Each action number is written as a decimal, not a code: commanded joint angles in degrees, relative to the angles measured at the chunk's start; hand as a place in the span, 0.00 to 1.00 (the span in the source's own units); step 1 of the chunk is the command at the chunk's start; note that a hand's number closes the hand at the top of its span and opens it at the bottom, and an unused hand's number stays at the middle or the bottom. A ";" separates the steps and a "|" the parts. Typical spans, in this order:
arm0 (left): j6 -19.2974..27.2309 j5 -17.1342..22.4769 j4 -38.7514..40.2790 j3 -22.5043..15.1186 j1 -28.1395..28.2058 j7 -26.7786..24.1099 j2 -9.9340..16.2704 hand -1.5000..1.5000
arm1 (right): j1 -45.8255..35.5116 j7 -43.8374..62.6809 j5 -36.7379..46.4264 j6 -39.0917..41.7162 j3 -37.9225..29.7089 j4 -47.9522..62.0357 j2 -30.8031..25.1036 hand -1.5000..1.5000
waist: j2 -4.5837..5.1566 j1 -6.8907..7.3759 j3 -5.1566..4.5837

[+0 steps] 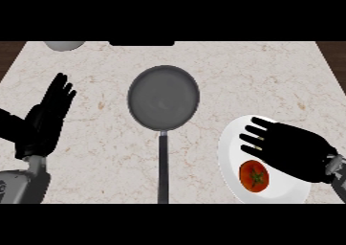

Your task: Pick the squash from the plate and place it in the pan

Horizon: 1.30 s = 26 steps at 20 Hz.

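Observation:
A round orange-red squash [254,176] with a green stem lies on a white plate [232,136] at the lower right of the counter. My right hand [292,148] hovers over the plate just right of and above the squash, fingers curled slightly and pointing left, holding nothing. A dark grey pan [163,98] sits in the middle of the counter, nothing in it, its long handle [162,167] running toward me. My left hand [45,115] rests open at the left, fingers up.
A grey rounded object [63,45] and a black object [142,43] lie at the counter's far edge. Bare marble counter [98,158] lies between my left hand and the pan handle.

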 commanded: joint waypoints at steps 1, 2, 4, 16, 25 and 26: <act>0.21 -1.38 1.75 -0.47 0.14 -0.42 -1.31 0.50 | 2.03 2.39 6.72 0.30 1.53 -6.49 -1.70 0.00 | -0.10 -0.63 0.00; -1.52 -0.64 2.42 0.02 0.71 -2.29 -1.61 0.50 | 1.43 1.29 7.40 -0.40 0.15 -5.71 -1.51 0.00 | -0.03 -0.39 -0.01; -2.40 -0.28 2.64 1.32 0.59 -1.67 -1.04 0.50 | 3.52 2.44 9.10 1.70 -0.45 -8.88 -0.77 0.00 | -0.08 -0.44 0.00; -0.21 -4.61 -3.95 0.41 2.83 1.61 -4.07 0.50 | 11.23 5.27 22.54 3.83 2.03 -6.64 9.63 0.00 | -0.06 0.12 0.01; -3.53 -3.78 -1.01 4.75 -1.30 3.55 -3.20 0.50 | 12.87 1.38 28.30 -6.43 -2.48 7.18 15.45 0.00 | 0.08 0.05 0.03; -4.84 -4.19 -2.12 4.46 3.04 0.21 -3.72 0.50 | 13.37 2.26 29.74 -5.69 -2.14 6.66 17.27 0.00 | 0.05 0.13 0.02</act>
